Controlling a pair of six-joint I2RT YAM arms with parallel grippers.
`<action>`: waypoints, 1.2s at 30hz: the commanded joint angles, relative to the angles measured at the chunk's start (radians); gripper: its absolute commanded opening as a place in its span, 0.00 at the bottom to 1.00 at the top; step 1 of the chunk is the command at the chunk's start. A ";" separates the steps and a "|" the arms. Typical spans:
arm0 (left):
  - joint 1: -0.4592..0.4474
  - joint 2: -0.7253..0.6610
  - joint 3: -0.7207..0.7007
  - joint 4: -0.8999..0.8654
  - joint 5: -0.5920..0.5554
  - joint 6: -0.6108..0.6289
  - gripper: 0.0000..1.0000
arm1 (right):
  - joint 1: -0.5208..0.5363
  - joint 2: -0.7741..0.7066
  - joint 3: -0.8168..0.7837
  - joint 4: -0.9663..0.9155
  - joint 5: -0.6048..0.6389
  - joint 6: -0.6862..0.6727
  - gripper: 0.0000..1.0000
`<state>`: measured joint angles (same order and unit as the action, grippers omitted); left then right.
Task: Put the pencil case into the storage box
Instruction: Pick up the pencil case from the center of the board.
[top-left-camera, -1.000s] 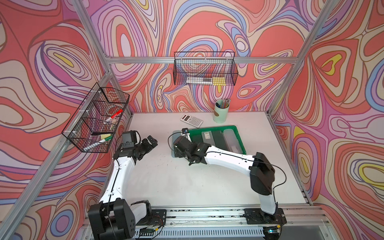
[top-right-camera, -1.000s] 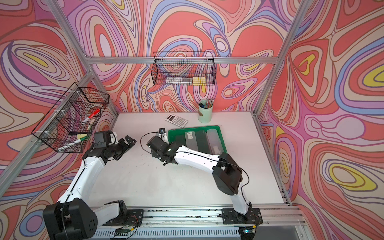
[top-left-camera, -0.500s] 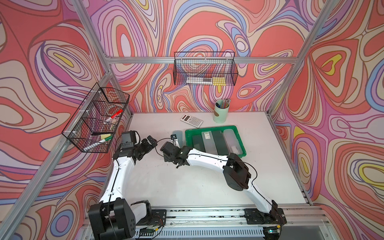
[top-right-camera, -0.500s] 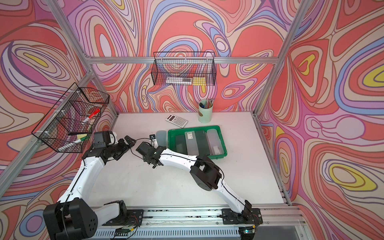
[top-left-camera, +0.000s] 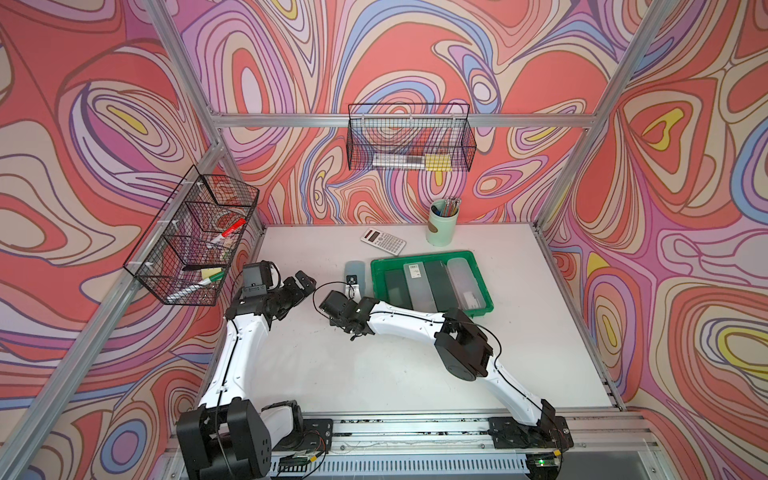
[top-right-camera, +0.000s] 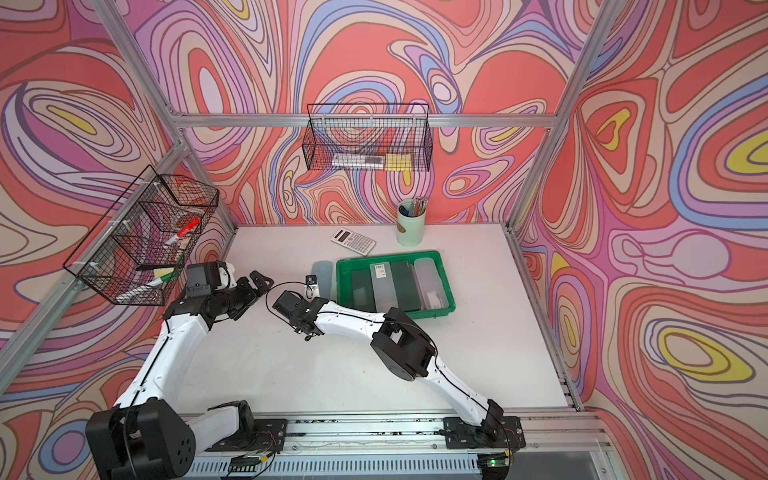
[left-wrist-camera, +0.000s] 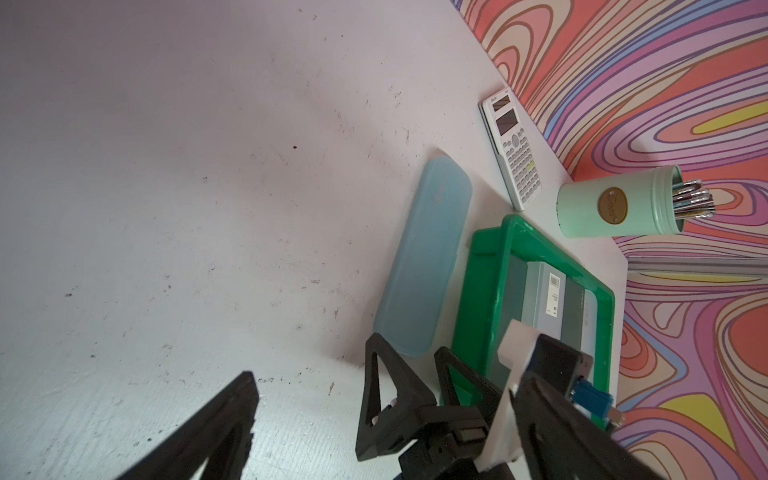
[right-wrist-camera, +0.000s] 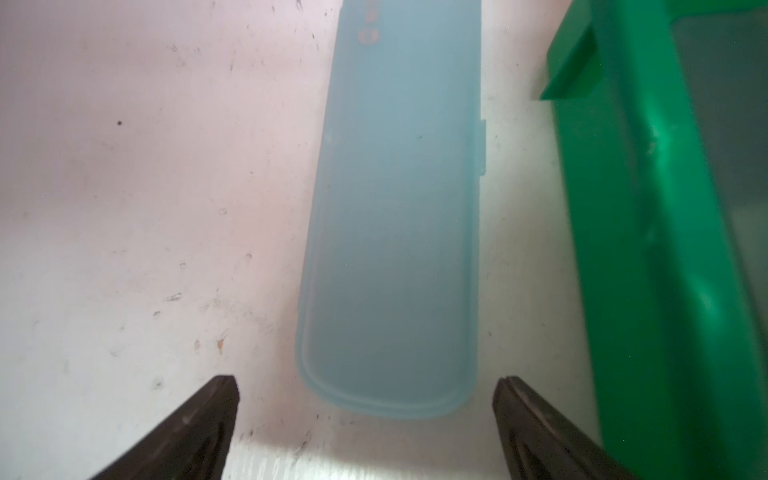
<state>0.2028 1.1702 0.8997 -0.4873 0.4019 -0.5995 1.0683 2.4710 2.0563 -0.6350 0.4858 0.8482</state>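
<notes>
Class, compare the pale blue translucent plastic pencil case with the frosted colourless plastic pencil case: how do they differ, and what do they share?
The pale blue translucent plastic pencil case lies on the white table, outside the bright-green plastic tray; the frosted colourless plastic pencil case lies inside it. The blue case is tinted; the colourless case is not, and something white shows through it. Both are long, round-cornered, flat-lying and roughly parallel.
</notes>
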 joint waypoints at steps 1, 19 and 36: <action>0.006 -0.024 0.001 -0.014 0.001 0.004 0.99 | -0.002 0.055 0.004 0.002 0.009 0.035 0.98; 0.007 -0.021 0.048 -0.035 -0.014 0.011 0.99 | -0.018 0.108 -0.043 0.060 0.064 0.022 0.85; 0.007 -0.085 0.068 -0.097 -0.023 -0.007 0.99 | -0.008 -0.082 -0.288 0.210 -0.034 -0.098 0.64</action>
<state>0.2039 1.1069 0.9436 -0.5484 0.3824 -0.6018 1.0569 2.4058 1.8297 -0.3859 0.5365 0.7738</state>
